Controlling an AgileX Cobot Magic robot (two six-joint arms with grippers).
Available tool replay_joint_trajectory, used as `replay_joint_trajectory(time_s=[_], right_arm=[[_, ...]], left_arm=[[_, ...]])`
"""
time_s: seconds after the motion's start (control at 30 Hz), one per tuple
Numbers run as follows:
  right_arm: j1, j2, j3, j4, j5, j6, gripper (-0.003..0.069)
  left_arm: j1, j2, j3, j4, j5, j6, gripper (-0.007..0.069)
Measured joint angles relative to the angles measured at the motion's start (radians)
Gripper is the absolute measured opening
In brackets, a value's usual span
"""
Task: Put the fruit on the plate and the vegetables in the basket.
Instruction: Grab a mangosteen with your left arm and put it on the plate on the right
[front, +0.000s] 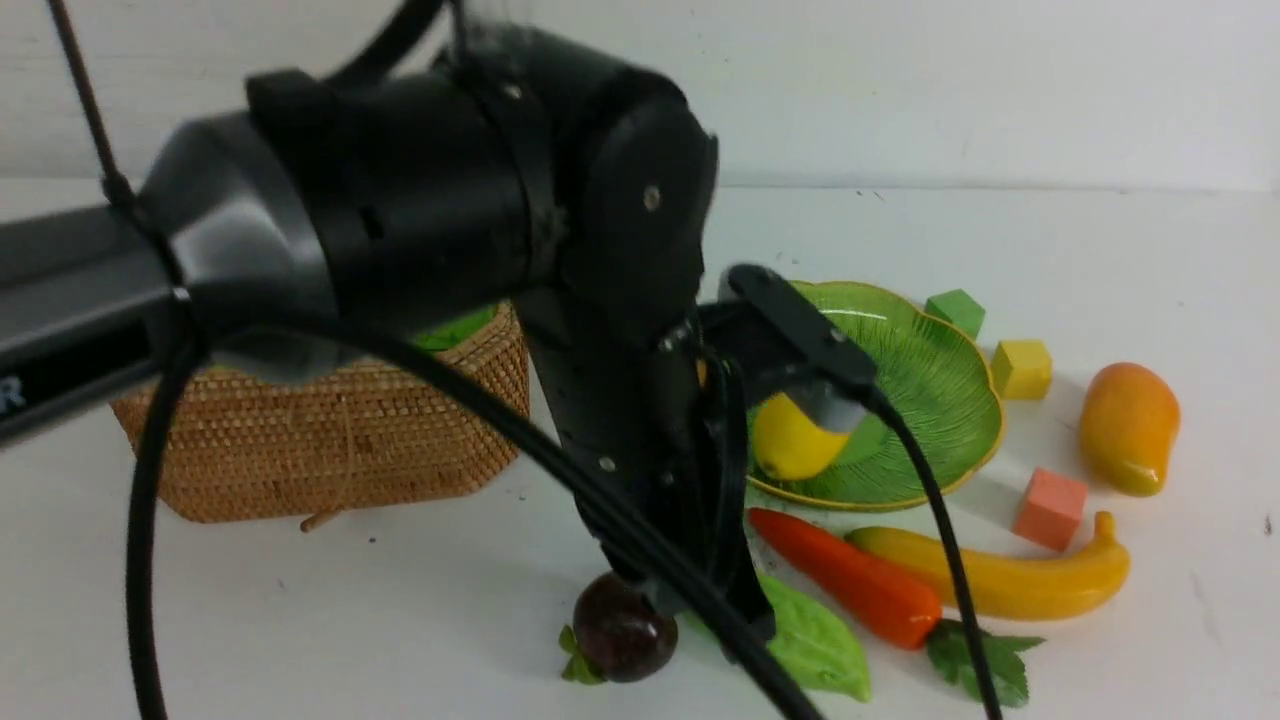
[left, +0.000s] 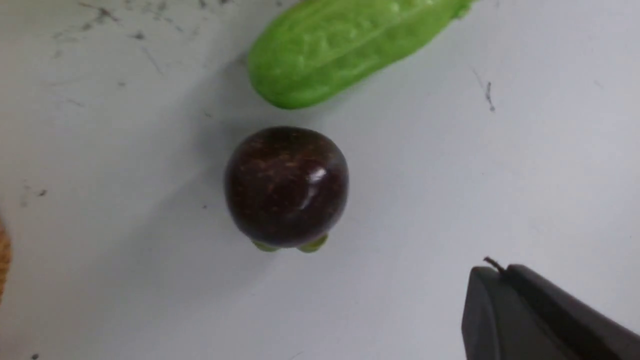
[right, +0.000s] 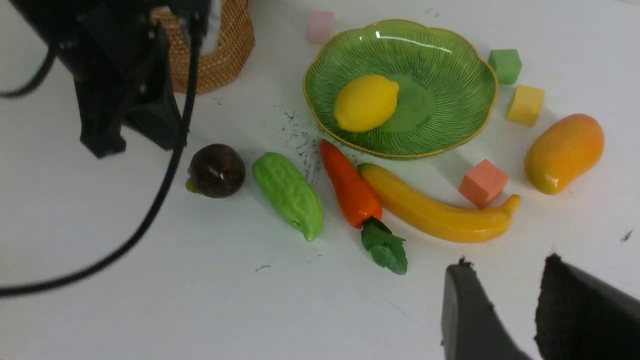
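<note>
the left pincer (left: 500, 280) hangs low over the white table (left: 500, 150) with its fingers pressed together and nothing between them. it is close to the small round dark purple fruit (left: 286, 186), which sits loose on the table near one end of the bumpy light green gourd (left: 340, 50). that is the trouble spot: shut fingers cannot grab, so if the arm goes down like this it will likely poke the fruit, and a round, shiny thing like that rolls away fast (maybe into the gourd, maybe toward the brown woven wicker basket (front: 330, 440)). i think the fingers need to spread first and come down on both sides of the fruit. the thick black cable (front: 135, 540) looping off the left arm could also drag over things. the right pincer (right: 507, 265) is spread apart and empty above the table. the wide green ribbed glass plate (right: 450, 60) has only the shiny yellow lemon (right: 366, 102) in it, so a fruit dropped from too high could bump the lemon or bounce out. the orange-red toy carrot (right: 350, 185) and the long yellow banana (right: 430, 215) lie side by side and seem to touch, so a sloppy grab could pinch both. the orange-yellow mango (right: 564, 152) lies off on the right side.
</note>
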Motion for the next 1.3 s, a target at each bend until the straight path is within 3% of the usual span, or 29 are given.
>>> replay_joint_trajectory(time_s=[0.07, 0.17, 0.4, 0.47, 0.73, 1.03, 1.2, 1.3], right_arm=[[0.0, -0.004, 0.0, 0.0, 0.0, -0.001, 0.0223], [0.0, -0.017, 0.0, 0.0, 0.0, -0.002, 0.0223], [0.0, -0.028, 0.0, 0.0, 0.0, -0.002, 0.0223], [0.0, -0.028, 0.0, 0.0, 0.0, -0.002, 0.0223], [0.0, -0.028, 0.0, 0.0, 0.0, -0.002, 0.0218], [0.0, -0.033, 0.009, 0.001, 0.0, -0.002, 0.0216], [0.0, -0.038, 0.051, 0.001, 0.0, -0.002, 0.0216], [0.0, -0.038, 0.072, 0.002, 0.0, -0.002, 0.0216]], left_arm=[[-0.002, 0.001, 0.027, 0.008, -0.029, -0.007, 0.0017], [0.015, 0.004, 0.07, 0.035, -0.076, -0.01, 0.0137], [0.098, 0.017, 0.129, 0.052, -0.211, -0.016, 0.0581], [0.106, 0.034, 0.142, 0.052, -0.242, -0.012, 0.0643], [0.106, 0.126, 0.157, 0.043, -0.289, 0.193, 0.066], [0.106, 0.202, 0.157, 0.052, -0.331, 0.171, 0.0637], [0.106, 0.24, 0.157, 0.054, -0.322, 0.152, 0.0556], [0.106, 0.24, 0.154, 0.078, -0.312, 0.115, 0.0549]])
